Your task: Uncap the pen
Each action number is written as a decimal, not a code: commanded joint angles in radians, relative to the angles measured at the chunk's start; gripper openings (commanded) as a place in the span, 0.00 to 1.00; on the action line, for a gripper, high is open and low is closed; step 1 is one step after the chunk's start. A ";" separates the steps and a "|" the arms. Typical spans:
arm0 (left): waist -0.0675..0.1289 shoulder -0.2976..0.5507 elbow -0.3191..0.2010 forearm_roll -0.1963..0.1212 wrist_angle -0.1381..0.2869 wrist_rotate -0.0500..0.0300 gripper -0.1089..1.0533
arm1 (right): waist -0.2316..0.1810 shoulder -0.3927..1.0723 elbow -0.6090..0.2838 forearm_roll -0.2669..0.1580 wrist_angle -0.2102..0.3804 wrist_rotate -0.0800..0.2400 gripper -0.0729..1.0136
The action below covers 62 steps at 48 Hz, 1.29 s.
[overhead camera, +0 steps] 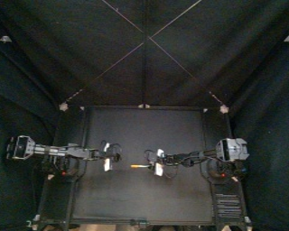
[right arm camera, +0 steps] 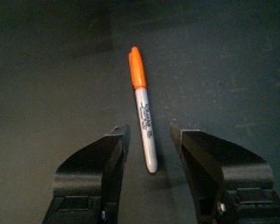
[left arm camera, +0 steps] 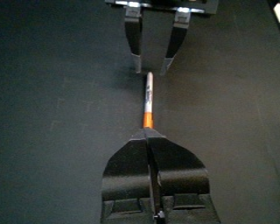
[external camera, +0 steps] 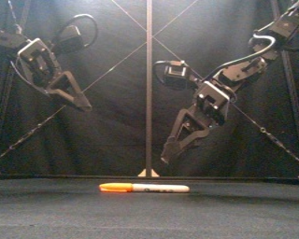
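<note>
The marker pen (external camera: 143, 188) lies flat near the middle of the desk (external camera: 239, 213), with its orange cap (external camera: 115, 187) toward the left arm. The right gripper (right arm camera: 154, 144) hangs over its white end, jaws spread to either side of the barrel. The left gripper (left arm camera: 150, 137) is pinched together and empty, raised beyond the cap end.

In the top view, the white-barrelled marker pen with an orange cap (overhead camera: 140, 167) is small, but you can find the seam between cap and barrel. You can read the black print along its barrel in the right wrist view. From the left wrist camera, the cap's near tip runs behind the left gripper (left arm camera: 149, 138), whose jaws are pressed together. The barrel's far end is lost between the spread jaws of the right gripper (left arm camera: 150, 68).
</note>
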 commanded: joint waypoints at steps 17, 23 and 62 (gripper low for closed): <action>0.000 0.097 -0.064 0.025 0.003 0.0046 0.71 | 0.000 0.032 -0.032 0.008 0.043 0.000 0.79; -0.003 0.098 -0.066 0.040 0.003 0.0046 0.79 | 0.000 0.054 -0.037 0.011 0.043 0.000 0.79; -0.005 0.179 -0.141 0.132 -0.003 0.0061 0.84 | -0.005 0.003 -0.092 -0.014 0.074 -0.003 0.44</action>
